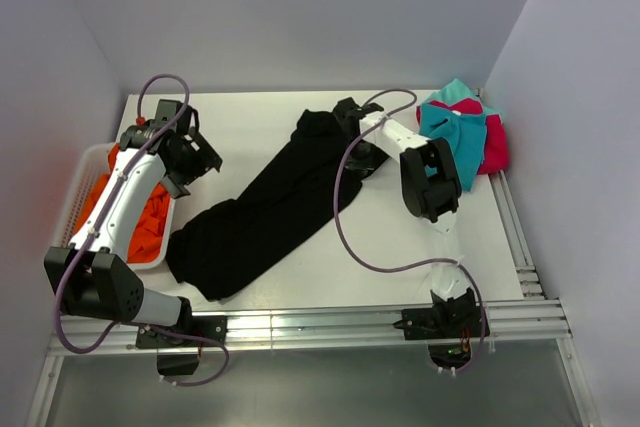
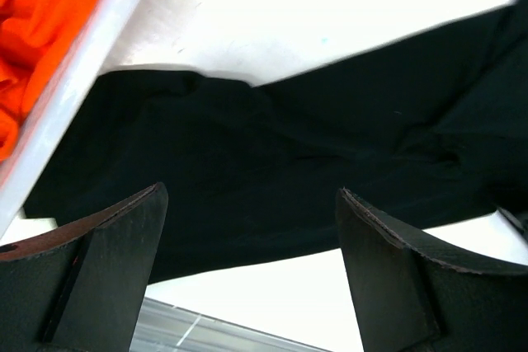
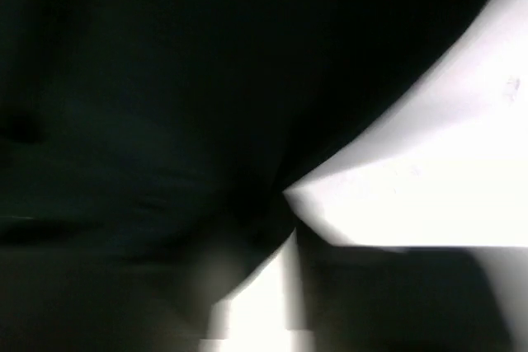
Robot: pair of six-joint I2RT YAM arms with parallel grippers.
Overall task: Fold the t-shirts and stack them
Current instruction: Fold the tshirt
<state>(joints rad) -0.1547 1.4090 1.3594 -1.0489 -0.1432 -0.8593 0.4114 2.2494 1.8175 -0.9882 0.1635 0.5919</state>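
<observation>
Black t-shirt (image 1: 265, 212): soft matt cloth, creased, no sheen. Orange shirt (image 1: 150, 225), teal shirt (image 1: 455, 132) & pink-red shirt (image 1: 497, 152): same matt cloth, rumpled. Basket (image 1: 72, 192): white plastic, smooth w/ slight gloss. Surface (image 1: 400, 237): white, smooth, matt. Rails (image 1: 350, 325) at near edge: bare pale metal, dull shine. Left claw (image 2: 252, 204) fingers (image 2: 396, 269): matt black plastic, edges rough.

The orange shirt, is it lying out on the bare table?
No, the orange shirt sits inside the white basket at the left.
</observation>
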